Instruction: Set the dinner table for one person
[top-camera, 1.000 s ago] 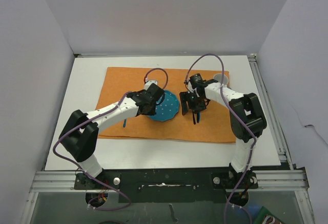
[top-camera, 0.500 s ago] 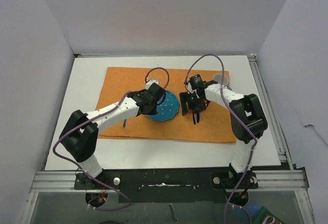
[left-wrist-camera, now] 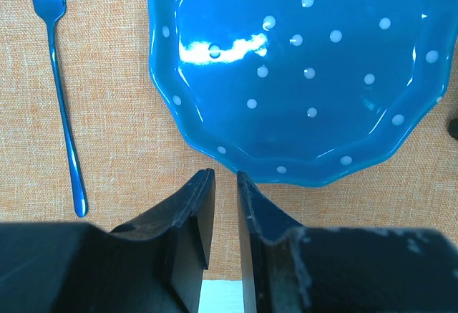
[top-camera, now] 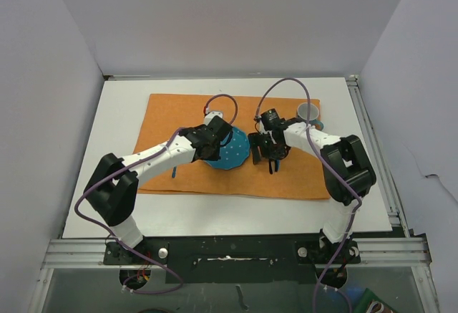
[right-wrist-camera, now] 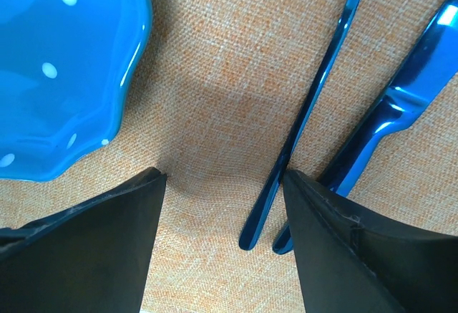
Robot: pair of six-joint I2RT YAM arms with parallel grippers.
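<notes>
Dinner table (top-camera: 129,105) has bare white margins around orange cloth (top-camera: 286,177).

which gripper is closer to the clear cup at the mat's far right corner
Right. The right gripper hangs over the mat on the plate's right side, near-left of the cup; the left gripper is farther left, at the plate's left side.

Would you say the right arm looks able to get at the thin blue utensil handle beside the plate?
Probably yes: the right gripper is open over the thin handle, whose end lies between its fingers; nothing covers it, though the knife lies close alongside.
</notes>
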